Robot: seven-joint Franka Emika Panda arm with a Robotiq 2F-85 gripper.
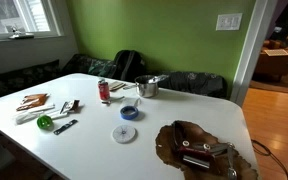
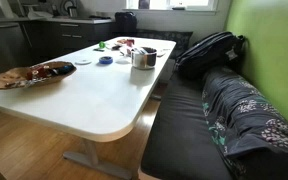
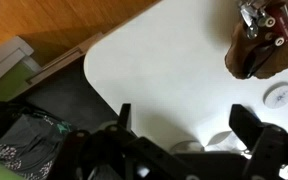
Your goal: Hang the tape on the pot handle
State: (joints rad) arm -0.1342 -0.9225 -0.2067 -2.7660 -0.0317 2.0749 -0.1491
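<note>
The blue tape lies flat on the white table, just in front of the small steel pot. The pot handle sticks out sideways away from the red can. The pot and the tape also show at the far end of the table in an exterior view. My gripper shows in the wrist view and in the other exterior view. It is open and empty, well above the bare table near its rounded corner. The tape and pot do not show clearly in the wrist view.
A brown wooden dish holding metal things lies near the table's edge. A flat white disc lies next to the tape. A green thing and small tools lie beside it. A bench with a backpack and blanket runs along the table.
</note>
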